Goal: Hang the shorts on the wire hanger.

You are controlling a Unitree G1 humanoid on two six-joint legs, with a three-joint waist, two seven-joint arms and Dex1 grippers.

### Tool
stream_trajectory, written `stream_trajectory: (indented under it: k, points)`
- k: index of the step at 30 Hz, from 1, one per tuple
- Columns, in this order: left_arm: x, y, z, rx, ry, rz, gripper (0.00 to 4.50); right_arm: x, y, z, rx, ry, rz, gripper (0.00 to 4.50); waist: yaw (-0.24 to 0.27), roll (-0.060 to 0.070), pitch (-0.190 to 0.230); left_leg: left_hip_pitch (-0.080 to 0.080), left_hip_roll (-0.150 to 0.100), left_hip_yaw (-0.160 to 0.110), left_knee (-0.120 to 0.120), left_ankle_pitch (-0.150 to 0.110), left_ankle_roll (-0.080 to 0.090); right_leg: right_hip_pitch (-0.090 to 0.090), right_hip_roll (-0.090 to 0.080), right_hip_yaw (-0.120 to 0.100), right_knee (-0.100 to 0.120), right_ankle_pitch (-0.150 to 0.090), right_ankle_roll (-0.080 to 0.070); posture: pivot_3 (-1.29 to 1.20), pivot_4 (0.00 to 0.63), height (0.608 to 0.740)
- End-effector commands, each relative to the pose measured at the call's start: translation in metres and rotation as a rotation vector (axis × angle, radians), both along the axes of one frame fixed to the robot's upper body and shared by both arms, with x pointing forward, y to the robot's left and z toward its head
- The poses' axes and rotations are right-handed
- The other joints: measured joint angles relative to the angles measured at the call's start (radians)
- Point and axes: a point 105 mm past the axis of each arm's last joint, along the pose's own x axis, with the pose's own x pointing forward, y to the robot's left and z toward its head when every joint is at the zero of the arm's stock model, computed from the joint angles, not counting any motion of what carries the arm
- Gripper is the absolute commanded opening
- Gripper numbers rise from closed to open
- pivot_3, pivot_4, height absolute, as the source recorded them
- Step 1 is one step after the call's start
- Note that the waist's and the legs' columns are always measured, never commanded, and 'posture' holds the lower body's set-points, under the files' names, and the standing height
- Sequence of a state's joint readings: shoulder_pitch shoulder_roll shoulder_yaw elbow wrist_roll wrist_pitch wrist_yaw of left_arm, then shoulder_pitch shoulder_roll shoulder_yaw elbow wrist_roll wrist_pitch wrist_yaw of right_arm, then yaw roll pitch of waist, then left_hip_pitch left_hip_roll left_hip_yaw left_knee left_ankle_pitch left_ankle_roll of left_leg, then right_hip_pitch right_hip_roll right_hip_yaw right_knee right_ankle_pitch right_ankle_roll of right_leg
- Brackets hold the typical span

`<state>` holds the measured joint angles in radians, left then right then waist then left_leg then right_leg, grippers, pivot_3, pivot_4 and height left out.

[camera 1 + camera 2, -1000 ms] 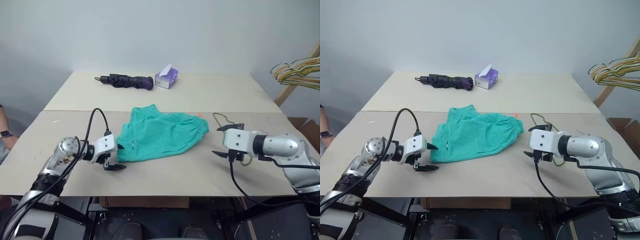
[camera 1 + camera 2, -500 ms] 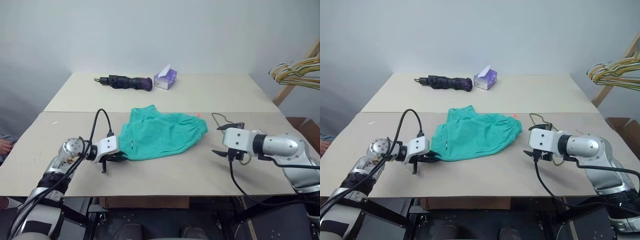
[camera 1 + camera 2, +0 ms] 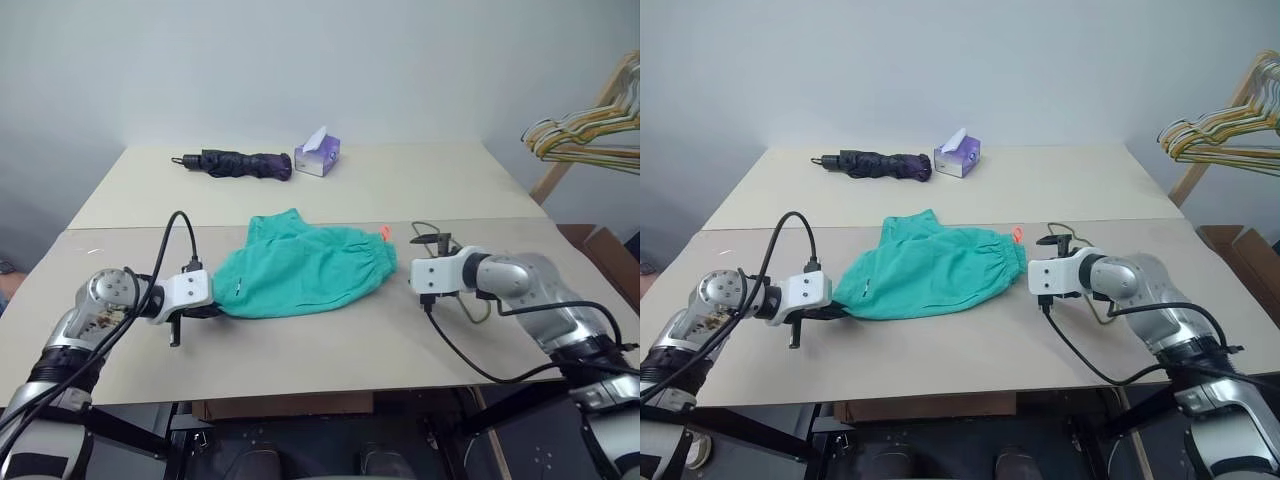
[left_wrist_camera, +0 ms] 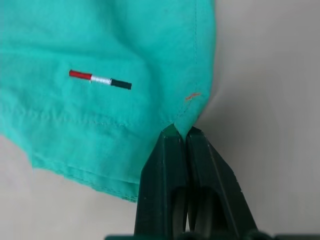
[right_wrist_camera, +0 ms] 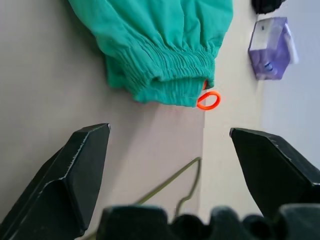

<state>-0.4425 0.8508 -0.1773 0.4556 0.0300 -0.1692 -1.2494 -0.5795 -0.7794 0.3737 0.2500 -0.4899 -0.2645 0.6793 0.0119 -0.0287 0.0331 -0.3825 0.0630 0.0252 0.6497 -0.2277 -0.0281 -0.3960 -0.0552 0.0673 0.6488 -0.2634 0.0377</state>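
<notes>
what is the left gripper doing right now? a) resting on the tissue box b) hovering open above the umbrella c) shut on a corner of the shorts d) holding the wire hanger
c: in the left wrist view the left gripper has its black fingers pressed together on a hemmed corner of the teal shorts, which lie on the table.

Left gripper (image 4: pixel 181 134) was pinched shut on a hem corner of the shorts (image 3: pixel 300 272), low near the table's (image 3: pixel 330 350) front-left edge, forearm angled in from the left. Right gripper (image 5: pixel 170 150) was spread wide, empty, hovering near the table's right edge, pointing left toward the waistband end.
</notes>
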Motion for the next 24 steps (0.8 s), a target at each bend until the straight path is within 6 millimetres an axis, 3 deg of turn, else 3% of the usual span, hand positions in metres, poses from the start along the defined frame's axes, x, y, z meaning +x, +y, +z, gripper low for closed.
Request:
stream_trajectory:
  k: [1, 9, 13, 21, 22, 24]
  points:
    - [0.004, -0.003, 0.016, -0.027, -0.054, -0.006, 0.04, 0.005, 0.017, 0.006, -0.043, -0.092, 0.128, 4.5, 0.0, 0.0, 0.0, -0.001, 0.0, 0.0, 0.0, 0.0, 0.0, -0.001, 0.0, 0.0, 0.0, 0.0, 0.0, 0.11, 0.0, 0.74]
    - [0.002, -0.003, 0.02, -0.028, -0.056, -0.005, 0.04, 0.005, 0.033, -0.008, -0.089, -0.097, 0.247, 4.5, 0.002, 0.0, 0.0, -0.003, 0.0, 0.0, 0.0, 0.0, 0.0, -0.002, 0.0, 0.0, 0.0, 0.0, 0.0, 0.12, 0.0, 0.74]
    - [0.001, 0.0, 0.02, -0.02, -0.058, 0.003, 0.0, 0.004, 0.032, -0.009, -0.084, -0.081, 0.264, 3.31, 0.0, 0.0, 0.0, -0.003, 0.0, 0.0, 0.0, 0.0, 0.0, -0.002, 0.0, 0.0, 0.001, 0.0, 0.0, 0.13, 0.0, 0.74]
    - [-0.001, 0.002, 0.018, -0.018, -0.052, 0.01, 0.0, 0.004, 0.026, -0.011, -0.08, -0.074, 0.24, 0.39, 0.0, 0.0, 0.0, -0.002, 0.0, 0.0, 0.0, 0.0, 0.0, -0.002, 0.0, 0.0, 0.001, 0.0, 0.0, 0.12, 0.0, 0.74]
    - [-0.001, 0.002, 0.017, -0.017, -0.051, 0.01, 0.0, 0.004, 0.026, -0.011, -0.077, -0.074, 0.238, 0.09, 0.0, 0.0, 0.0, -0.002, 0.0, 0.0, 0.0, 0.0, 0.0, -0.002, 0.0, 0.0, 0.001, 0.0, -0.001, 0.12, 0.0, 0.74]
    - [-0.002, 0.002, 0.018, -0.018, -0.05, 0.008, 0.0, 0.004, 0.026, -0.011, -0.073, -0.074, 0.23, 0.04, 0.0, 0.0, 0.0, -0.002, 0.0, 0.0, 0.0, 0.0, 0.0, -0.002, 0.0, 0.0, 0.001, 0.0, 0.0, 0.12, 0.0, 0.74]
